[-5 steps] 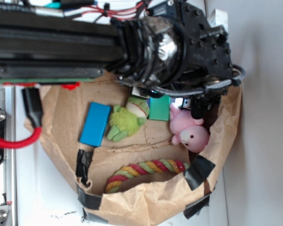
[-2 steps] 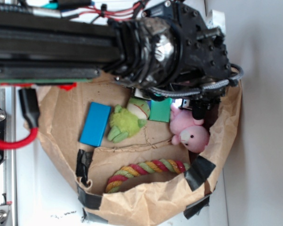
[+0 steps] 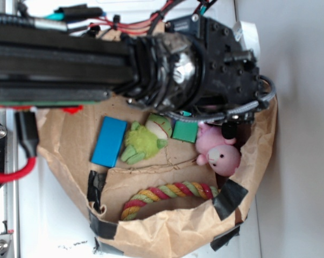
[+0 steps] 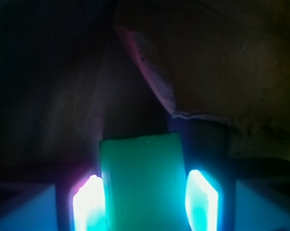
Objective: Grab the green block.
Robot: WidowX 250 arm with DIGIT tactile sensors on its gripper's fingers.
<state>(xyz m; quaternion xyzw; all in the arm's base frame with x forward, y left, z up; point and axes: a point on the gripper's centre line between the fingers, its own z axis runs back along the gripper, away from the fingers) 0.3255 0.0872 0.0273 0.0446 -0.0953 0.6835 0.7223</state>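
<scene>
The green block is flat and plain green. It lies in a brown paper nest between a plush frog and a pink plush, with its upper part hidden under my black wrist. In the wrist view the green block fills the space between my two glowing pads. The left pad touches it and the right pad is at its edge. My gripper is shut on the block.
A blue block lies to the left. The lime plush frog and the pink plush flank the green block. A coloured rope lies below them. The crumpled paper wall, patched with black tape, rings everything.
The arm has shifted down in the exterior view, and the green block has shifted the same way with it. The blue block has stayed put, and the plush toys have shifted slightly.
</scene>
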